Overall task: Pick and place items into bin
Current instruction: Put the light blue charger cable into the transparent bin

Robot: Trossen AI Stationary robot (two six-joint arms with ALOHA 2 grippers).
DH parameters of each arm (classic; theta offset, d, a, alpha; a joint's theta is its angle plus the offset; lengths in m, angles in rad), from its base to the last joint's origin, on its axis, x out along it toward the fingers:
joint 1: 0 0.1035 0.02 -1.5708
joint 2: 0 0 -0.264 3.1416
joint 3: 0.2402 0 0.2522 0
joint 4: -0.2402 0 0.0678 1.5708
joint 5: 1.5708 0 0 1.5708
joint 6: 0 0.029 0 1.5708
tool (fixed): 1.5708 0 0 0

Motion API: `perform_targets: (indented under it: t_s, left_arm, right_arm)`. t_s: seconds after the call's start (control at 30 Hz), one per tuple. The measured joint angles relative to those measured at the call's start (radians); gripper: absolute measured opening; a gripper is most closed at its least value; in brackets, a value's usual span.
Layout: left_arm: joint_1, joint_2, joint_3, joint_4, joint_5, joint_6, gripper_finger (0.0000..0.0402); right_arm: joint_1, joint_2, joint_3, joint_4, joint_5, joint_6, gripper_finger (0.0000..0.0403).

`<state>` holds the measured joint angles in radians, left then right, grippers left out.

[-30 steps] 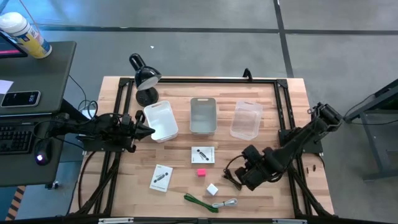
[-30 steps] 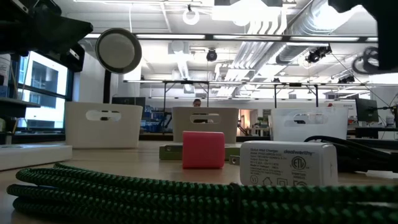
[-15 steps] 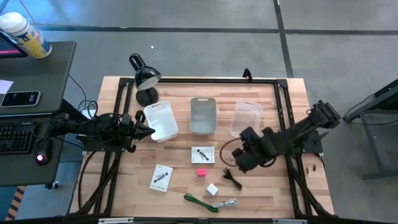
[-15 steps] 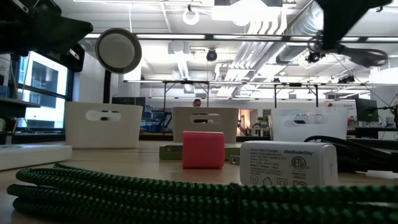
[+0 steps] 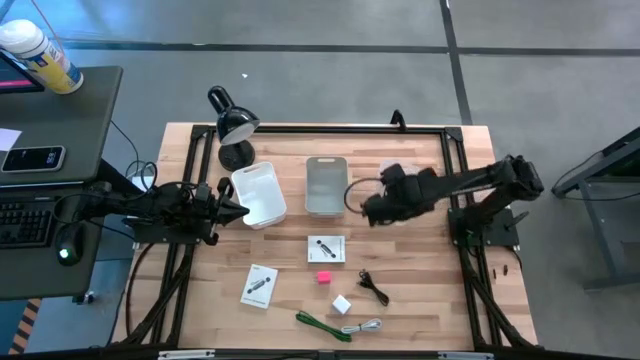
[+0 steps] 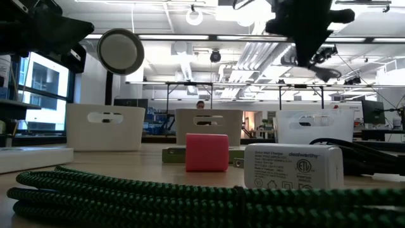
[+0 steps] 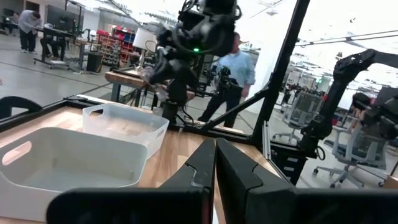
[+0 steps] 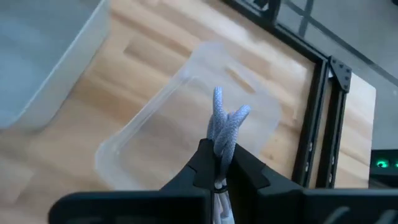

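Observation:
My right gripper (image 5: 372,208) hovers over the clear bin (image 5: 398,190), which sits in the far row, and is shut on a grey braided cord (image 8: 224,124). On the table's near half lie two white flat packets (image 5: 326,248) (image 5: 259,285), a pink cube (image 5: 323,277), a white cube (image 5: 342,304), a black cord (image 5: 375,287), a green cord (image 5: 318,324) and a white cord (image 5: 366,327). My left gripper (image 5: 240,210) waits, shut, beside the white bin (image 5: 258,193). My right gripper pinches the grey braided cord between its two fingers. A doubled-over bunch of strands (image 8: 226,117) sticks out past the fingertips (image 8: 205,158). The cord is lifted clear of the table, above the clear bin (image 8: 186,118). More of it shows between and below the fingers.
A grey bin (image 5: 326,185) stands between the white and clear bins. A black desk lamp (image 5: 232,125) stands at the far left corner. Black frame rails (image 5: 455,170) run along the table's edges. A person (image 7: 235,68) stands in the room beyond.
My right gripper has risen from the table's near right part and swung toward the far edge and leftward, ending above the clear bin with the grey cord in its fingers. The black cord has stayed on the table.

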<state>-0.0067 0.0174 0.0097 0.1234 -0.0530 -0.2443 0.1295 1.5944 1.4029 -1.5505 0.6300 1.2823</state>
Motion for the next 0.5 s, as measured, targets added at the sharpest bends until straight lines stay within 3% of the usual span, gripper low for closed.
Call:
perform_targets:
  t_s: [0.2, 0.5]
  left_arm:
    - [0.0, 0.0, 0.0, 0.0, 0.0, 0.0, 0.0003]
    - [0.0, 0.0, 0.0, 0.0, -0.002, 0.0, 0.0003]
  right_arm:
    - [-0.122, 0.0, -0.08, 0.082, -0.022, -0.078, 0.0032]
    - [-0.201, 0.0, -0.205, 0.217, -0.05, -0.125, 0.0018]
